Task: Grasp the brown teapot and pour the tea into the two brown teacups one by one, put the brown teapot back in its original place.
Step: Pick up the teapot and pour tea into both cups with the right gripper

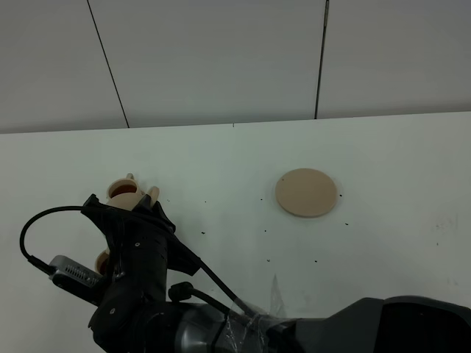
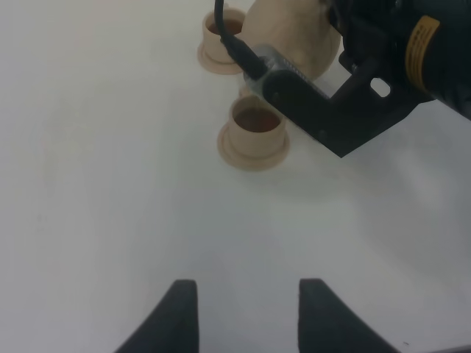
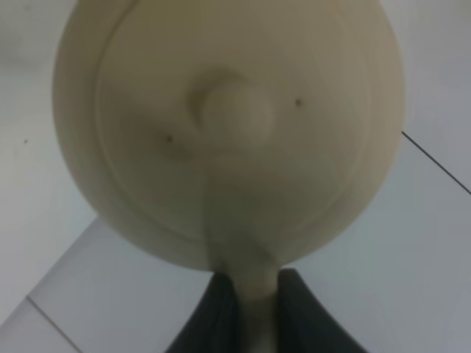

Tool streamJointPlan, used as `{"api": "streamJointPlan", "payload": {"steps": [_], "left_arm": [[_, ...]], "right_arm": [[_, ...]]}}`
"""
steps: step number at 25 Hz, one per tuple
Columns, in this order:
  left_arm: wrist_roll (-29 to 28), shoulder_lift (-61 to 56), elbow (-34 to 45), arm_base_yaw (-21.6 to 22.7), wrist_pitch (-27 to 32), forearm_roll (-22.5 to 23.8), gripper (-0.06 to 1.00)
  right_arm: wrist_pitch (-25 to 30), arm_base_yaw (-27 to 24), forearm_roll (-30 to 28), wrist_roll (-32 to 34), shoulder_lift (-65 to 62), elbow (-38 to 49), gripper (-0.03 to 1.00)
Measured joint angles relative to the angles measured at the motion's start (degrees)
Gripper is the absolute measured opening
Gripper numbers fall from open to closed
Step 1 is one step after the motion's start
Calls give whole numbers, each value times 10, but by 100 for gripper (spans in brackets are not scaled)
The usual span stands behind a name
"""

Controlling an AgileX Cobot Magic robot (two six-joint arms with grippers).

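My right gripper [image 3: 250, 298] is shut on the loop handle of the brown teapot [image 3: 228, 125], whose knobbed lid fills the right wrist view. In the high view the right arm [image 1: 140, 257] reaches across to the left and hides most of the teapot [image 1: 152, 194]. One brown teacup [image 1: 123, 191] stands just beyond it, and the other teacup [image 1: 104, 259] peeks out beside the arm. In the left wrist view the teapot [image 2: 291, 33] hangs close above both teacups [image 2: 254, 132] [image 2: 221, 37], which look dark inside. My left gripper [image 2: 248, 312] is open over bare table, short of the nearer cup. The flat tan saucer disc [image 1: 306, 193], the original place, lies bare at centre right.
The white table [image 1: 235, 154] meets a pale panelled wall at the back. The right arm's black wrist and cable [image 2: 368, 81] hang beside the cups. Small dark specks dot the table around the disc.
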Motion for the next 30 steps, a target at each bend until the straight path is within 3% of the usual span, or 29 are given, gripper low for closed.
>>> {"api": "streamJointPlan", "payload": {"steps": [30], "left_arm": [[0, 0, 0, 0, 0, 0, 39]], "right_arm": [[-1, 0, 6, 10, 0, 0, 9]]}}
